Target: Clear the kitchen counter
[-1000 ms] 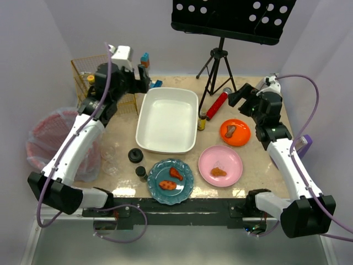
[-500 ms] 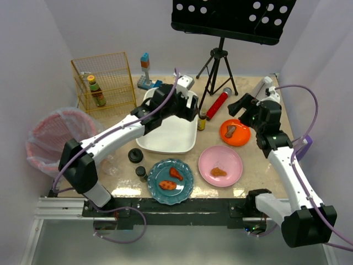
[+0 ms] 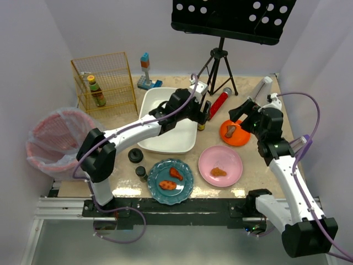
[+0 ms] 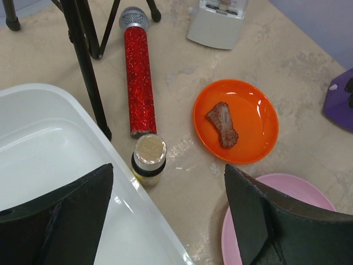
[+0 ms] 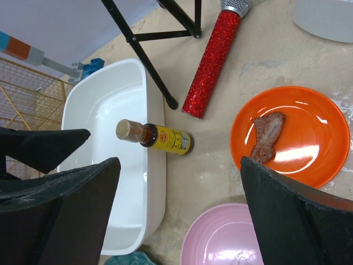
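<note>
Top external | left tool (image 3: 203,112) now by bottle (image 3: 202,123), earlier at basket (image 3: 106,83) | it and right tool (image 3: 238,114) drew closer together

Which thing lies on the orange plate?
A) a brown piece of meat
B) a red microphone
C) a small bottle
A: the orange plate carries only a brown piece of meat; no other thing lies on it.

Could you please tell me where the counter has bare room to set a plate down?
Bare counter lies between the wire basket and the white tub, and behind the orange plate toward the tripod. It is crowded around the small bottle and red microphone.
</note>
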Tool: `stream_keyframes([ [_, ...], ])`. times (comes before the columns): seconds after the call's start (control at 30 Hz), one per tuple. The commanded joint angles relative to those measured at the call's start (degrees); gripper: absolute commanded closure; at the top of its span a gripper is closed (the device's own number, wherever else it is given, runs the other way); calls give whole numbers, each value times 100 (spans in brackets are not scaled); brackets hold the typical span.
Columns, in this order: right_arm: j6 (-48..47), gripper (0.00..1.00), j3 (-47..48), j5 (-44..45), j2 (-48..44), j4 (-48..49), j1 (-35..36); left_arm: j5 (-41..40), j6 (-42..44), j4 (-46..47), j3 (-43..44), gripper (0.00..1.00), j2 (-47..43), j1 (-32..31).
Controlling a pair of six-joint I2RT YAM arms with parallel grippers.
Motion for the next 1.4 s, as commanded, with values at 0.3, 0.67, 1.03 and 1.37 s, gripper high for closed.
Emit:
stream_keyframes([
  [0.3, -54, 5, -10, 80, -200, -101, -26, -451, 286, 928, 422, 20, 670, -60],
  [0.67, -62, 5, -63, 71, -235, -118, -26, -592, 374, 1130, 439, 37, 996, -78],
  [1.03, -89, 5, -36, 62, -235, -153, -26, -548, 357, 1157, 413, 46, 1092, -87],
  [1.37, -106, 5, -45, 115, -314, -224, -26, -354, 339, 1025, 536, 67, 1233, -87],
])
